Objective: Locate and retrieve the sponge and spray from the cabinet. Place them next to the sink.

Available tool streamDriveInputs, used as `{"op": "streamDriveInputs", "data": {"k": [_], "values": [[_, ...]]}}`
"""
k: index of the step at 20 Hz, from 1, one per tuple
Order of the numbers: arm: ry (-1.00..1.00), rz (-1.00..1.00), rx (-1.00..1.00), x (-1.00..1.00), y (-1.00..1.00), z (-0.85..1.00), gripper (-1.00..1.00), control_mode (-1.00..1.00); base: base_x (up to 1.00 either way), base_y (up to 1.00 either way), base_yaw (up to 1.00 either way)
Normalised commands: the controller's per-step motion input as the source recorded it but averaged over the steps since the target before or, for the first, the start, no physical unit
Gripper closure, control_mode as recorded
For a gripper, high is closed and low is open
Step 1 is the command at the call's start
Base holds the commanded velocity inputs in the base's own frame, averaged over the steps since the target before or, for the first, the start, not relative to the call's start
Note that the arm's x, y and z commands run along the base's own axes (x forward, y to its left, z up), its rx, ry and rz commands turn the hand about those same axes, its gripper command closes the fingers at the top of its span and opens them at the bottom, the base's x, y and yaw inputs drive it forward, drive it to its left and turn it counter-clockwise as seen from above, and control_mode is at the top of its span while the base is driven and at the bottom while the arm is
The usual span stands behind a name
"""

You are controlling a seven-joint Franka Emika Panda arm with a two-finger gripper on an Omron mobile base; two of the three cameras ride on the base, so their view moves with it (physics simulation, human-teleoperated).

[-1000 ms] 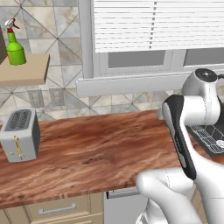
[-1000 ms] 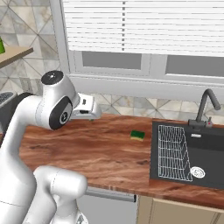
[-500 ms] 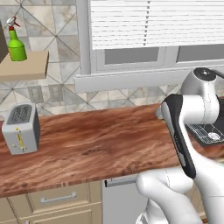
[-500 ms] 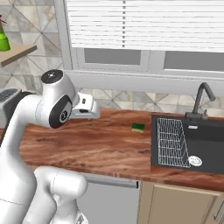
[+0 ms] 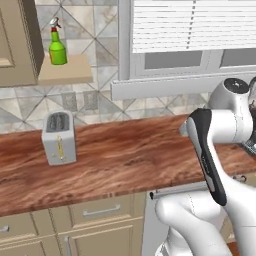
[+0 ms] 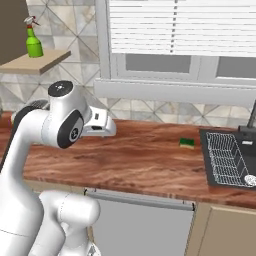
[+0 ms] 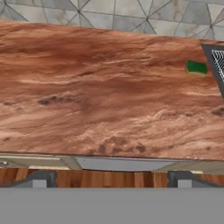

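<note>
The grained reddish wood counter (image 6: 145,160) is being spanned beneath the gripper (image 7: 111,177), whose dark tips are being held apart. The slim green plastic spray (image 5: 57,42) is being carried on the tan cabinet (image 5: 17,42) shelf. The flat sponge (image 6: 187,143) is being kept by the counter's back edge, beside the gridded sink (image 6: 227,160)

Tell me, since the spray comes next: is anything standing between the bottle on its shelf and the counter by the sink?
Nothing visible does. The spray stands alone on the open side shelf. The counter toward the sink holds just the sponge by the basin; the toaster sits below the shelf, off that path.
</note>
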Motion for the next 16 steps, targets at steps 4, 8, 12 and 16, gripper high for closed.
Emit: {"op": "streamDriveInputs", "data": {"k": [4, 8, 12, 16], "values": [[0.0, 0.0, 0.0, 0.0, 0.0, 0.0, -1.0, 1.0, -0.01, 0.73, 0.0], [0.0, 0.0, 0.0, 0.0, 0.0, 0.0, -1.0, 1.0, 0.0, 0.7, 0.0], [0.0, 0.0, 0.0, 0.0, 0.0, 0.0, -1.0, 1.0, 0.04, 0.56, 0.04], [0.0, 0.0, 0.0, 0.0, 0.0, 0.0, -1.0, 1.0, 0.08, 0.4, 0.01]]}}
